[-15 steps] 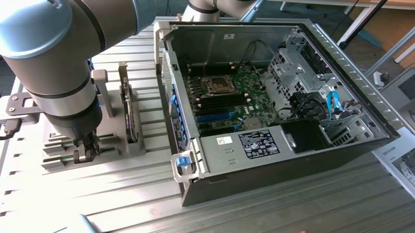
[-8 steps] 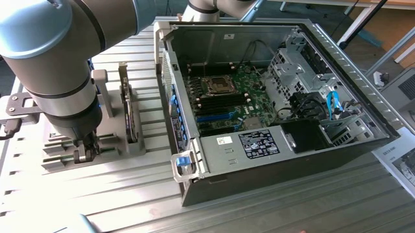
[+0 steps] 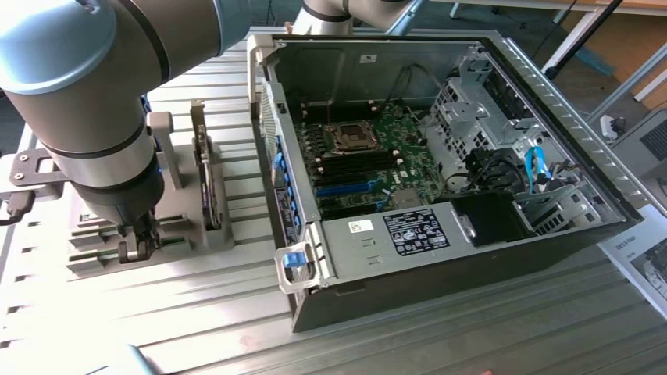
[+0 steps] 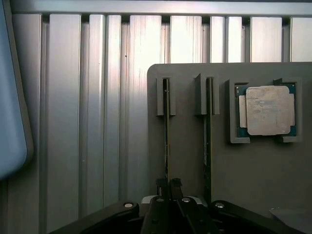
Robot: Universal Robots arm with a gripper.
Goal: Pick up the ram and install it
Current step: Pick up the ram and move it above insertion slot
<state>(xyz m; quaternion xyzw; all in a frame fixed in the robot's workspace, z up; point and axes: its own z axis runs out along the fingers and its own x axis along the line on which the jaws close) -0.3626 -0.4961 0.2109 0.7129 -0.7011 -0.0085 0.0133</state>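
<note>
**Gripper [image 4: 168, 184] clamped on ram [image 4: 167, 126] in holder [image 4: 185, 161]**

Ram stands on edge in a holder slot, and its long axis runs straight out from between the fingers, which are pinched together on it. A second stick [image 4: 207, 136] sits in the neighbouring slot, with the CPU [image 4: 265, 109] beside that. The open PC case [image 3: 438, 258] is well apart, toward the exterior view's right.

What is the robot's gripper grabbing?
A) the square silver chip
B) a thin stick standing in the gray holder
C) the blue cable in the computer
B: the gripper is closed around the edge of the ram standing in the gray holder; the silver chip lies apart.
</note>
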